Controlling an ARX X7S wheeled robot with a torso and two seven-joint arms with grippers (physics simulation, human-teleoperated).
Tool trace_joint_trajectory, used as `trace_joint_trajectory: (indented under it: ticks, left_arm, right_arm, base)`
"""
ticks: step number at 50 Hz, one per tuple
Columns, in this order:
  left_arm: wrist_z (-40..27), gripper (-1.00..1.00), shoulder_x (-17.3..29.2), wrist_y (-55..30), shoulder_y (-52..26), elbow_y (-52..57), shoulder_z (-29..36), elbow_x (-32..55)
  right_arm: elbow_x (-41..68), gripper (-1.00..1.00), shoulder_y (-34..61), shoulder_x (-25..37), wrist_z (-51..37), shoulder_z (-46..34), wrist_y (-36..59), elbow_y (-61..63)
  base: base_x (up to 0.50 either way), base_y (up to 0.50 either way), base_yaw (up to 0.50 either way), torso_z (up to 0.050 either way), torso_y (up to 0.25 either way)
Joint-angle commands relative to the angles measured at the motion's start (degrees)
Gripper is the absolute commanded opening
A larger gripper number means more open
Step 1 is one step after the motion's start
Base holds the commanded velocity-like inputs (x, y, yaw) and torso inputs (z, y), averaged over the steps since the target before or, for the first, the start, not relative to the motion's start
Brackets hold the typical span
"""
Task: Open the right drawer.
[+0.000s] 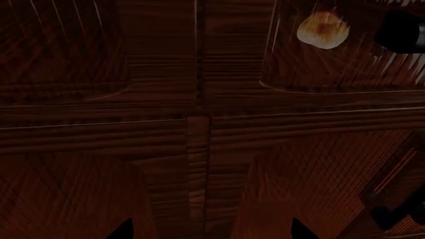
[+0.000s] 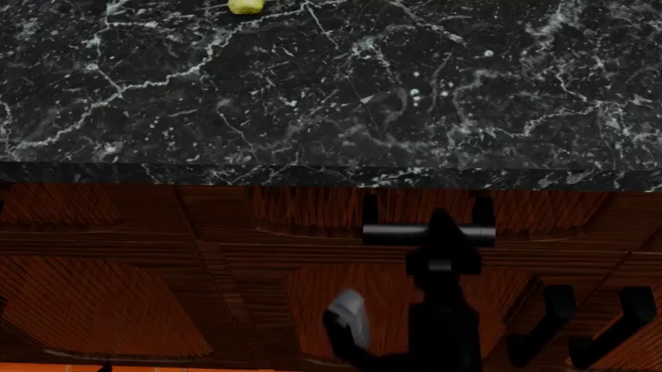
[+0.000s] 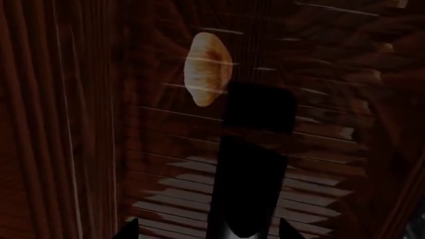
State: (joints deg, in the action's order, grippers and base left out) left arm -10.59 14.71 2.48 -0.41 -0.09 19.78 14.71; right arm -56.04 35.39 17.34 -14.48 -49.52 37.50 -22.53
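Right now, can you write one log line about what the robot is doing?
step: reaching handle | right gripper: at dark metal bar handle, grasp unclear | dark reddish-brown wood right drawer: looks closed | left gripper: open, empty

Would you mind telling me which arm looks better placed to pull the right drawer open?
The right arm. In the head view, the right gripper is already at the bar handle of the right drawer. The left gripper only faces the cabinet fronts, away from the handle.

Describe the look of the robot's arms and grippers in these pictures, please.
In the head view the right gripper and its arm are plain matte black and blocky, with one pale grey patch low on the arm. No cables or markings show. The left gripper shows only two black fingertips.
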Motion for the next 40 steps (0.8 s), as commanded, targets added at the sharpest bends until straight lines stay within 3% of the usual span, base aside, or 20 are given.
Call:
trace_joint_trajectory:
  ticks: [1,23,24,40]
  left_arm:
    - [-0.12,1.0,0.22,-0.06,0.0,0.2,0.39,0.17]
    - [-0.63,1.0,0.56,0.33,-0.04,0.0,0.59,0.53]
    - [-0.63,1.0,0.56,0.33,-0.04,0.0,0.59,0.53]
    - [-0.86,1.0,0.82,0.27,-0.13,0.39,0.83,0.96]
  right_arm:
    - [0.11,1.0,2.61,-1.32,-1.59,-0.37,-0.99,-5.17]
    - [4.81,1.0,8.25,-5.47,-8.64,1.32,-7.66,-18.64]
    - [4.95,-1.0,8.08,-5.37,-8.89,1.55,-7.62,-18.32]
    - [4.43,-1.0,7.02,-3.89,-8.8,0.86,-8.66,-13.74]
  base:
    - [0.0,0.0,0.0,0.0,0.0]
    - [0.0,0.0,0.0,0.0,0.0]
    - [0.01,0.0,0.0,0.0,0.0]
    - [0.01,0.0,0.01,0.0,0.0]
